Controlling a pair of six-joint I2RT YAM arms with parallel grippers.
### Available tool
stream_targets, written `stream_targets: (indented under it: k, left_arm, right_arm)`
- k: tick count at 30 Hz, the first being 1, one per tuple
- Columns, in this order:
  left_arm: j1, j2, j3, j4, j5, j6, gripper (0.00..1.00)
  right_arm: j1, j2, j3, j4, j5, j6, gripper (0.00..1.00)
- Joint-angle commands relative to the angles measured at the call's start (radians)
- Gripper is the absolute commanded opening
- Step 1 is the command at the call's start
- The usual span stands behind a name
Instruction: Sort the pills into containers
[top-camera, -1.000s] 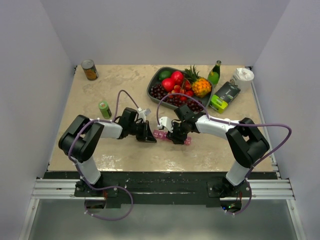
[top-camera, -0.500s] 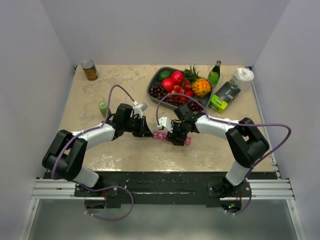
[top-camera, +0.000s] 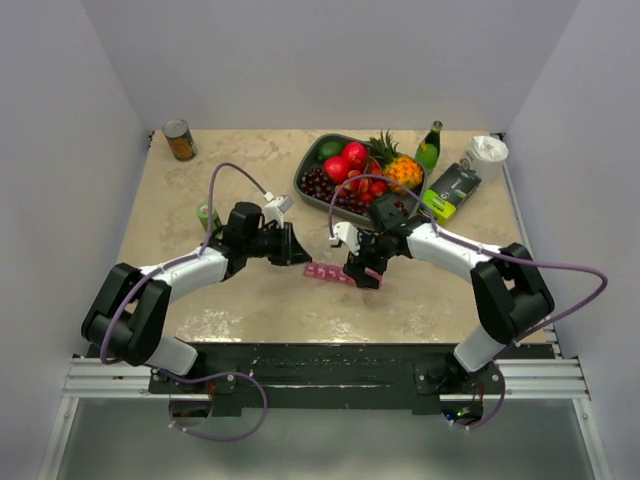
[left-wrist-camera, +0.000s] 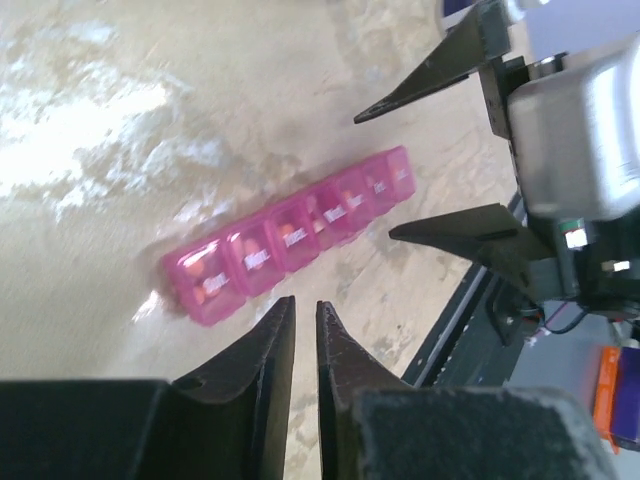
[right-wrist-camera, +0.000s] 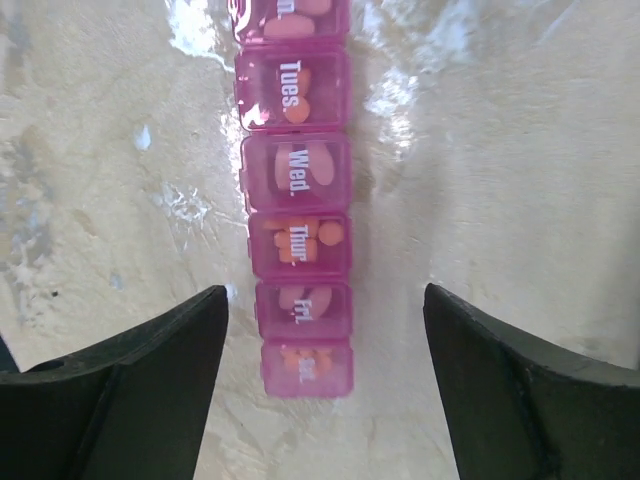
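Right claw around containers; day labels wrist-only

Table: we see a beige marbled top.
Tin can: upright, at 10 o'clock in the far corner.
Small green can: at 9 o'clock, partly hidden.
Grey tray: at 12 o'clock; we make out red apples, dark grapes and a pineapple.
Green bottle: at 1 o'clock, beside the tray.
White container: at 2 o'clock.
Dark packet, green box: side by side, at 2 o'clock.
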Motion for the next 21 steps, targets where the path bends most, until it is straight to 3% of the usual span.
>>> stream_targets:
  k: [1, 4, 5, 10, 12, 21]
  left_arm:
    - [-0.005, 0.080, 0.023, 0.201, 0.104, -0.078, 0.17]
    - [-0.028, 0.154, 0.055, 0.242, 0.119, -0.099, 0.15]
    - [-0.036, 0.186, 0.061, 0.253, 0.118, -0.104, 0.14]
    - [-0.062, 0.280, 0.098, 0.298, 0.121, -0.122, 0.10]
    - [-0.062, 0.309, 0.101, 0.299, 0.113, -0.119, 0.09]
    - [-0.062, 0.379, 0.127, 0.189, 0.029, -0.070, 0.09]
  right_arm:
    - [-0.020, -0.094, 0.068, -0.057, -0.122, -0.010, 0.79]
    - [-0.020, -0.077, 0.094, -0.072, -0.182, 0.003, 0.60]
    - [-0.020, -0.068, 0.102, -0.074, -0.190, 0.016, 0.46]
    - [-0.017, 0.021, 0.163, -0.095, -0.236, 0.040, 0.23]
    - [-0.010, 0.040, 0.174, -0.098, -0.231, 0.045, 0.19]
    - [0.009, 0.052, 0.191, -0.094, -0.224, 0.049, 0.16]
